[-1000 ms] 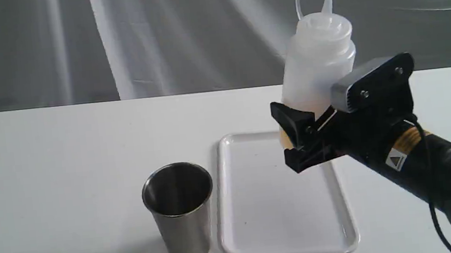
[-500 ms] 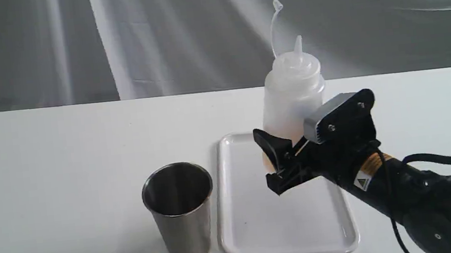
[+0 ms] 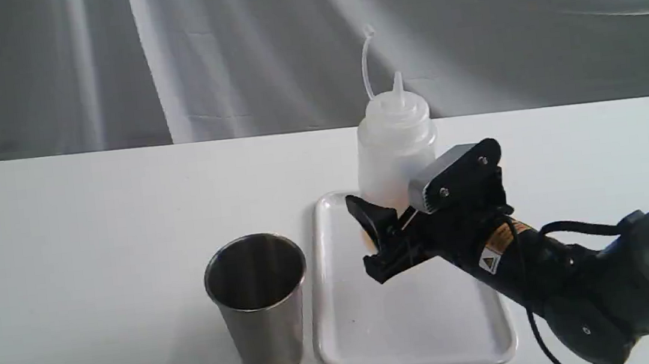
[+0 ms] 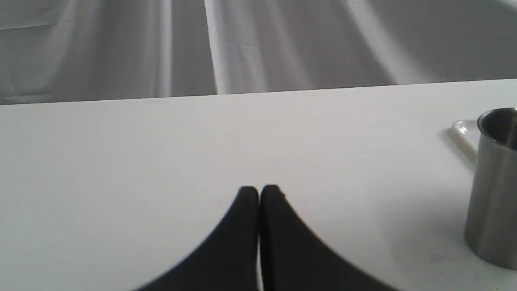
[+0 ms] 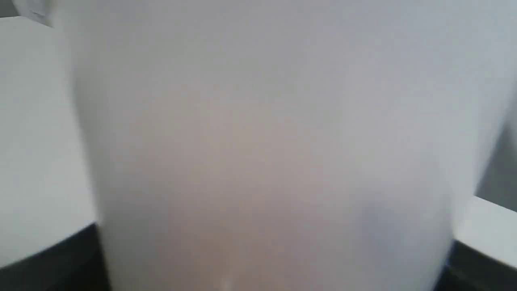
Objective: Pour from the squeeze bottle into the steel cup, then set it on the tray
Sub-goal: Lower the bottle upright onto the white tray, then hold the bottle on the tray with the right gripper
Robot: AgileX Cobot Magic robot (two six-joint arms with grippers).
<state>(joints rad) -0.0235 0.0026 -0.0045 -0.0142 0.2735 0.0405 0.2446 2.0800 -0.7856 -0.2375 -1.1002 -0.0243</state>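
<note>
Bottle [image 3: 396,144] held upright in the right gripper [image 3: 392,220], over the far end of the tray [image 3: 411,317].

The bottle's nozzle points up and its thin cap strap curls above it, with amber liquid showing low in the body. The right gripper's black fingers [image 3: 374,225] clamp its lower part and hide the base, so contact with the tray cannot be told. In the right wrist view the bottle [image 5: 274,153] fills the frame. The cup [image 3: 261,309] stands upright on the table [image 3: 94,230], just beside the tray's left edge and apart from the bottle. The left gripper [image 4: 258,194] hangs over bare table with its fingertips pressed together, holding nothing, the cup [image 4: 492,190] off to its side.
</note>
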